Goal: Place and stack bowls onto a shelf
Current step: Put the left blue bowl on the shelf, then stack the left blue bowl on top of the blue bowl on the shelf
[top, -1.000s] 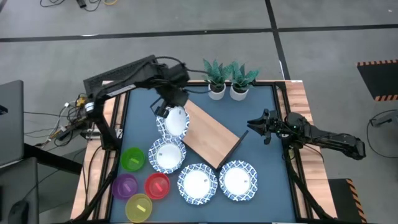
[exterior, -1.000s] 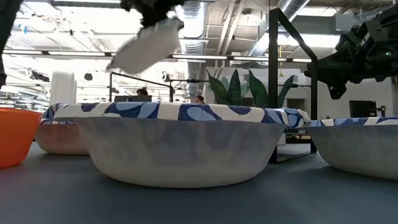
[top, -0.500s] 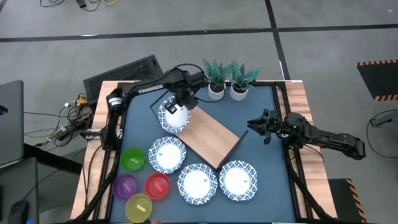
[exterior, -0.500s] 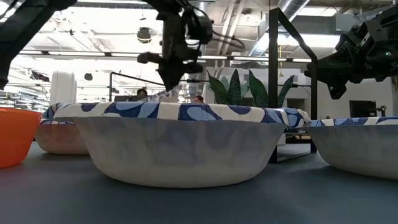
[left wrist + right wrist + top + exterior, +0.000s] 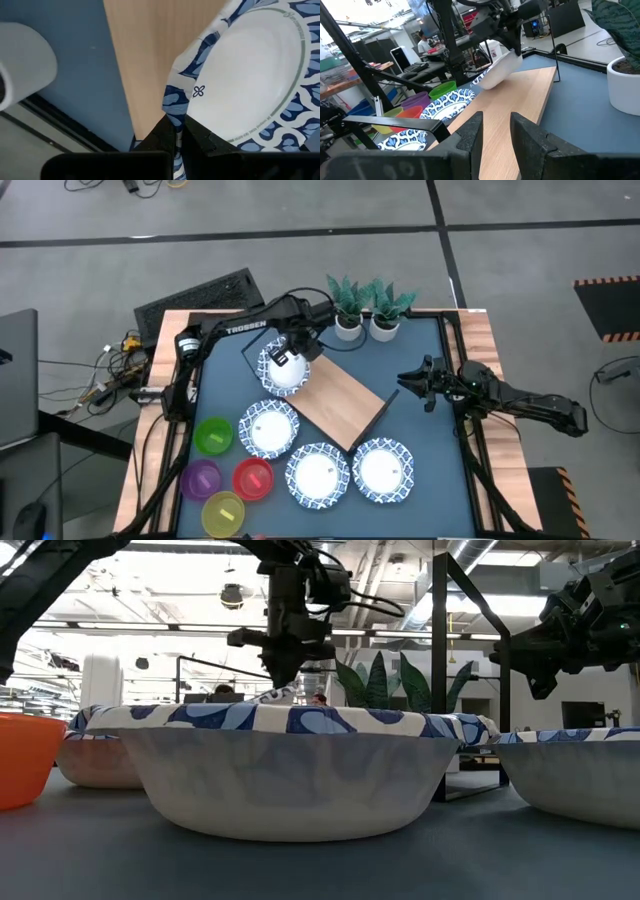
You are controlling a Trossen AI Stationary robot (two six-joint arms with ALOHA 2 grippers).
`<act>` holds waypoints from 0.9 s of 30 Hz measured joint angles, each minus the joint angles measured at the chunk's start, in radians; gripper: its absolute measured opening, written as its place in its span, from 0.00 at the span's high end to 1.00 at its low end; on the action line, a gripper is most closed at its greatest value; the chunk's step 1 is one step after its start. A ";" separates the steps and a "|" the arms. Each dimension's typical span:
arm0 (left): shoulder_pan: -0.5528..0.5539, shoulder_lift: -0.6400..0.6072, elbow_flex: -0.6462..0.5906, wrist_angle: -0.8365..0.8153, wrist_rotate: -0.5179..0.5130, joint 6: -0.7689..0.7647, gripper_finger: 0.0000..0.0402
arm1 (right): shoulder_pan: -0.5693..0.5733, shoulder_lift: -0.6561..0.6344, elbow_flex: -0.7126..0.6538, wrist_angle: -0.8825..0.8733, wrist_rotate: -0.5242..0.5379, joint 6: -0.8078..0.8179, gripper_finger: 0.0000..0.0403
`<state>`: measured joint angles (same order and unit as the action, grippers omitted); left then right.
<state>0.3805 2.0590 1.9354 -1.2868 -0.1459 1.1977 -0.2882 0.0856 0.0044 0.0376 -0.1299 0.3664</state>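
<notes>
My left gripper (image 5: 293,352) is shut on a white bowl with a blue patterned rim (image 5: 281,369) above the far left end of the light-wood shelf board (image 5: 338,397). In the right wrist view the bowl (image 5: 502,68) is tilted, with its low side close to the board (image 5: 520,107). Whether they touch I cannot tell. Three more patterned bowls (image 5: 270,428), (image 5: 318,475), (image 5: 383,470) stand on the table near the board. Beside them stand the green (image 5: 212,436), purple (image 5: 200,478), red (image 5: 252,478) and yellow (image 5: 223,513) bowls. My right gripper (image 5: 408,385) waits open at the board's right end. My left gripper pinches the bowl's patterned rim (image 5: 174,107) between its two fingers, one finger (image 5: 200,139) inside the bowl and one (image 5: 164,136) outside. The fingers come from above, pointing down, at the rim's far side. The bowl hangs tilted below them over the board's end.
Two white plant pots (image 5: 348,326), (image 5: 385,328) stand at the table's far edge, close behind my left gripper. A black wire frame (image 5: 385,412) stands at the board's right end. Bare blue tabletop (image 5: 430,450) lies right of the bowls.
My left gripper has carried the bowl down from high above the table to just over the board's far left end, shifting slightly toward the far edge. The bowl stays tilted in the hold. My right arm has kept still.
</notes>
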 joint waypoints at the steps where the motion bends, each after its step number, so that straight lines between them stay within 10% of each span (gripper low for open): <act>1: 0.000 0.000 0.000 0.002 0.000 0.002 1.00 | 0.000 0.000 0.000 0.000 0.000 0.000 0.70; 27: -0.044 0.000 0.096 0.132 0.009 -0.202 0.67 | 0.000 0.000 0.000 0.000 0.000 0.000 0.70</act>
<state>0.3361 2.0590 2.0319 -1.1551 -0.1372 0.9957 -0.2882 0.0856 0.0044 0.0376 -0.1299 0.3663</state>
